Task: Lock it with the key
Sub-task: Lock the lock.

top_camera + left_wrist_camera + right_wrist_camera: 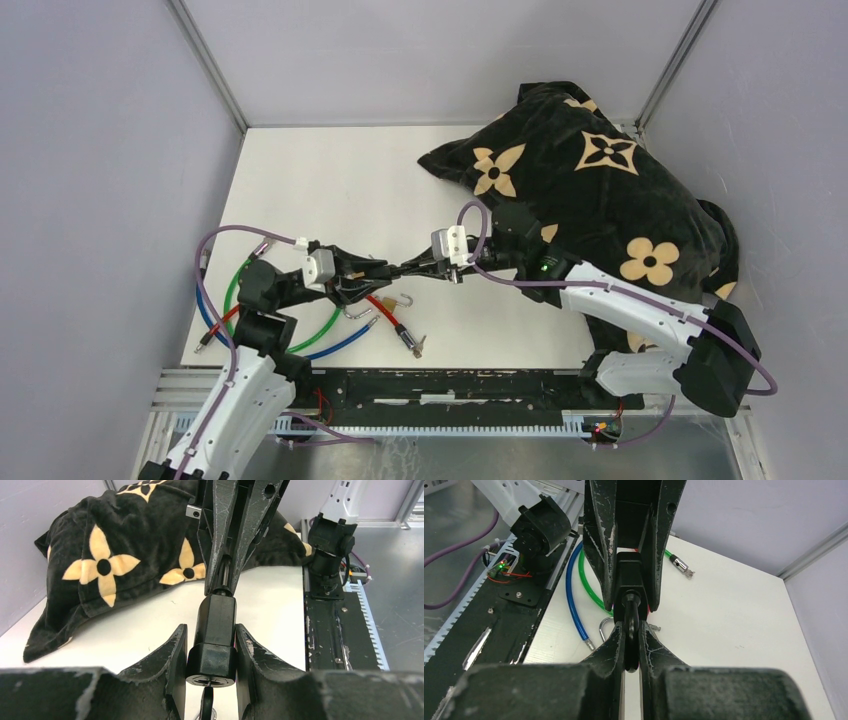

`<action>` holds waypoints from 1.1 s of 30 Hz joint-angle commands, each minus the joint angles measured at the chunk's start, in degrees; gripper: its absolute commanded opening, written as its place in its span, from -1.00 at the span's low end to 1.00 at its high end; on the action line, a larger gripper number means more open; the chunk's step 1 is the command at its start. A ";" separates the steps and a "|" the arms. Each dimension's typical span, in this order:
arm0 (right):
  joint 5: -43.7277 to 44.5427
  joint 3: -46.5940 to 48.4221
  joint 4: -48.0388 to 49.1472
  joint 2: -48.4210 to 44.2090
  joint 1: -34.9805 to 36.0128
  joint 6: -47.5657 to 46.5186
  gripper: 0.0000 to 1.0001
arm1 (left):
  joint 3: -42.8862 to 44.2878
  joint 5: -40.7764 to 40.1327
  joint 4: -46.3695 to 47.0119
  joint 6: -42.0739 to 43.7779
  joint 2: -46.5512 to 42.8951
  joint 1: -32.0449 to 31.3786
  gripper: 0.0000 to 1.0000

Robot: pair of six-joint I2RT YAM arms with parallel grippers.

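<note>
A black lock barrel [215, 630] is clamped between the fingers of my left gripper [211, 627], held above the white table. In the right wrist view the same barrel [629, 572] sits just beyond a thin black shackle [631, 612], which is pinched in my right gripper [631, 625]. The shackle meets the barrel's end facing the right arm. From above, the left gripper [372, 272] and right gripper [405, 268] meet tip to tip. A thin black piece [206, 702] hangs at the barrel's slotted near face; it is the key.
A red cable [383, 308], a green cable loop [320, 335] and a blue cable [345, 343] lie under the grippers. A silver shackle [405, 299] and a small lock end [412, 345] rest nearby. A black flowered pillow [590, 190] fills the back right.
</note>
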 commanded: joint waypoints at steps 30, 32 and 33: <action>-2.23 -6.78 -3.82 2.72 2.99 3.55 -1.00 | 10.04 -8.91 -0.22 7.22 0.21 -1.56 -0.97; -2.87 -5.75 -4.56 2.90 2.94 3.35 -1.00 | 9.72 -8.88 -0.82 6.42 0.18 -1.59 -0.96; -3.22 -4.95 -4.83 2.84 2.99 3.54 -1.00 | 9.18 -8.65 -1.21 5.93 0.05 -1.54 -0.96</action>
